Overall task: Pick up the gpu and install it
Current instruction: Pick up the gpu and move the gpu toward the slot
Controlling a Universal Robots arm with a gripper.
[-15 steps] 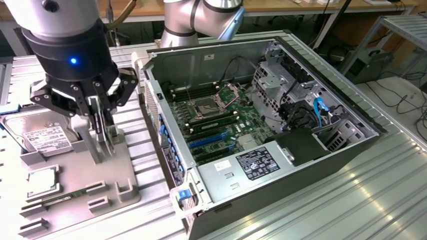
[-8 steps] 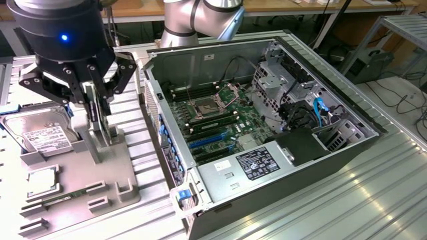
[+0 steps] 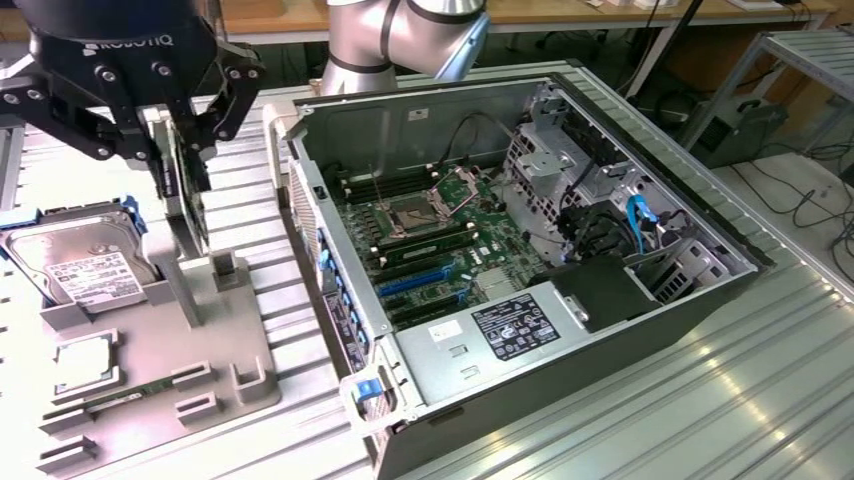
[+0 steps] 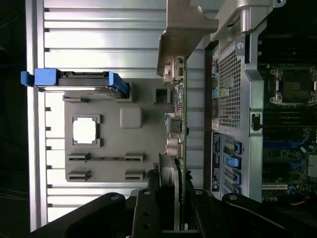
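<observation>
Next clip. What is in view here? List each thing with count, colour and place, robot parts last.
gpu: one, dark, silvery bracket, held upright over the holder tray
holder tray: one, grey, on the table, to the exterior view's left of the case
hard drive: one, silver, white label, blue rails, propped in the tray
processor chip: one, silvery, flat in a tray pocket
memory stick: one, green, in a tray slot
computer case: one, grey, open
motherboard: one, green, inside the case
power supply: one, silver, labelled, inside the case
table: one, silvery, ribbed
arm: one, silver-grey, behind the case
gripper: one, black, closed on the gpu
</observation>
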